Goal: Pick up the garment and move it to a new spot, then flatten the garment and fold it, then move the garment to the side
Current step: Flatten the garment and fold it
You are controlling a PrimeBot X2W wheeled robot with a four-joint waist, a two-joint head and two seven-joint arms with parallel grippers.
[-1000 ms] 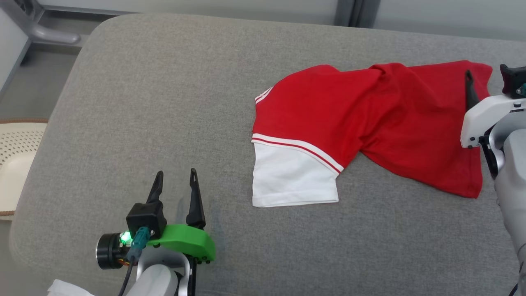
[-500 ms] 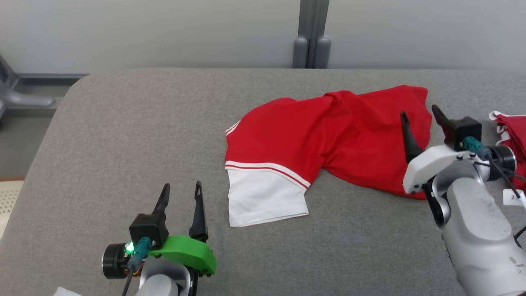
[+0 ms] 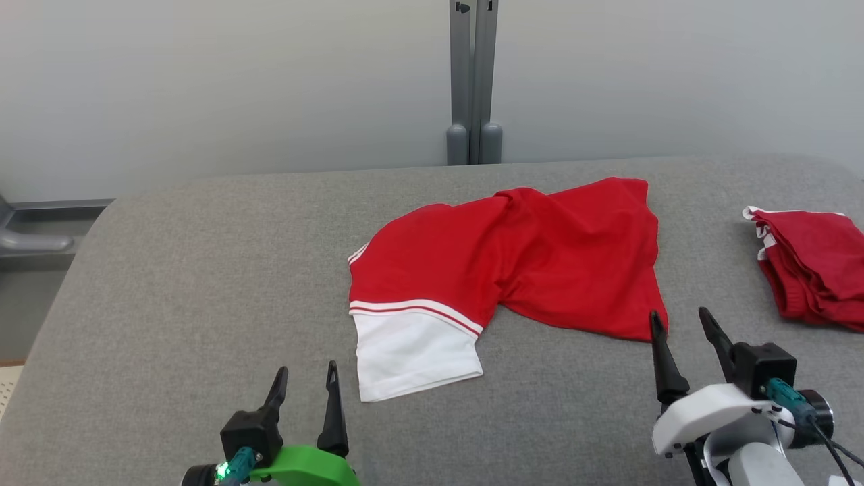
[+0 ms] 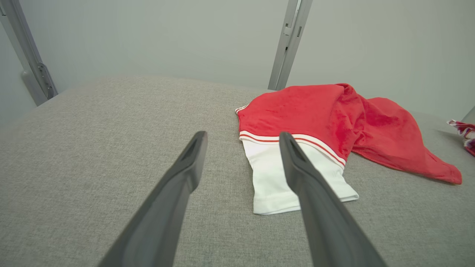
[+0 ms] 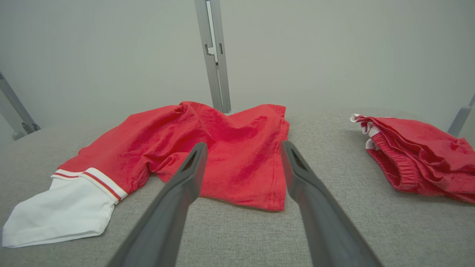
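A grey padded surface (image 3: 202,270) is shown before a plain pale wall, with a grey upright post (image 3: 472,81) behind its far edge. The garment (image 3: 540,256), red with a white end (image 3: 412,354) edged in stripes, is spread loosely at the middle of the surface, with a raised fold across its centre. A second red bundle (image 3: 810,270) is set well apart at the right. The left gripper (image 3: 307,368) and right gripper (image 3: 678,312) are held near the front edge, fingers spread, nothing grasped. The right one is just beside the garment's near red corner. For a clean pick-up, 2 outer corners would best be pinched firmly and lifted evenly, so that the fold is drawn out rather than bunched.
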